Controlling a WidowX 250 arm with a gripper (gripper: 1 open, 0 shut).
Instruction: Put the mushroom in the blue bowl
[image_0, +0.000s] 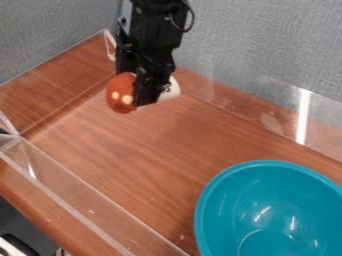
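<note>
My tool is pointing straight down and hanging above the desk, its jaws narrowed onto the mushroom — the orange-red cap is showing at the lower left of the jaws, and a pale part, which I am reading as the stem, is poking out at the right. The mushroom is clear of the wood, held in the air near the far side of the desk. The blue bowl is sitting at the near right corner, well apart from my tool, and its inside is showing nothing in it.

What I am judging as risk: the cap is rounded and glossy, and much of it is bulging outside the jaws, so a sideways jolt could be squeezing it out and dropping it short of the bowl. The clear walls fencing the desk are hard to see — a low path could be clipping one. Letting go too near the rim could be sending the mushroom bouncing off the slope and out.

Count:
- 1 tool, holding the mushroom
- 1 mushroom
- 1 blue bowl
- 1 desk, with clear walls along its edges
</note>
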